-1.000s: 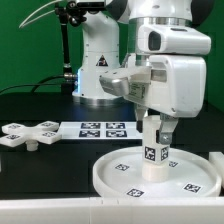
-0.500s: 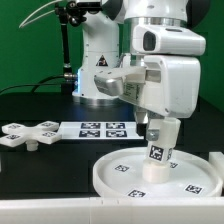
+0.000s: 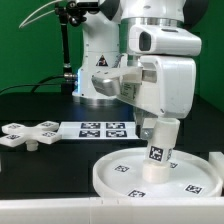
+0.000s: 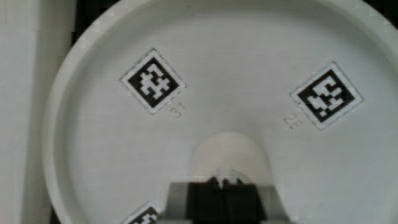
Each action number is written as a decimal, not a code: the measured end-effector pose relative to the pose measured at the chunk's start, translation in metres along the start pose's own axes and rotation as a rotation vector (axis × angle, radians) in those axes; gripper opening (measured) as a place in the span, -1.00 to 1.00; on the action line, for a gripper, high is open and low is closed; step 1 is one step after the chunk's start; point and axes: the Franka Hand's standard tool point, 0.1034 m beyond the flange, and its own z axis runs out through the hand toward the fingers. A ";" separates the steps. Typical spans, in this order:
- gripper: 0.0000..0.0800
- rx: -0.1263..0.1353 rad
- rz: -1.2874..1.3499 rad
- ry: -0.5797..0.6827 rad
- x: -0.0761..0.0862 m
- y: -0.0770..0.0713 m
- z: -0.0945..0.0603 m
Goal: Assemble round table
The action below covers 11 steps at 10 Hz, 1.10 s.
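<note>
The large round disc lies flat at the front of the black table, tags facing up. The short thick cylinder leg stands on the disc's middle, leaning slightly, with a tag on its side. My gripper is shut on nothing by the leg's top. The cross-shaped base piece lies on the table at the exterior view's left, apart from the disc. In the wrist view the disc fills the picture and the leg shows end-on beside my dark fingers.
The marker board lies flat behind the disc. The arm's white base stands at the back. A white edge shows at the exterior view's right, beside the disc.
My gripper has shut by the leg. The leg's tag has swung a little toward the exterior view's right, and the leg leans slightly more.
</note>
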 end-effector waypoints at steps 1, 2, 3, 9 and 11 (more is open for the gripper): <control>-1.00 0.002 0.002 -0.001 0.000 0.000 0.000; -0.99 0.002 0.002 -0.001 0.000 0.000 0.000; -0.68 0.002 0.006 -0.001 0.000 0.000 0.000; 0.56 0.004 0.024 0.000 -0.001 -0.001 0.001; 0.61 0.002 0.051 0.004 0.007 0.000 0.000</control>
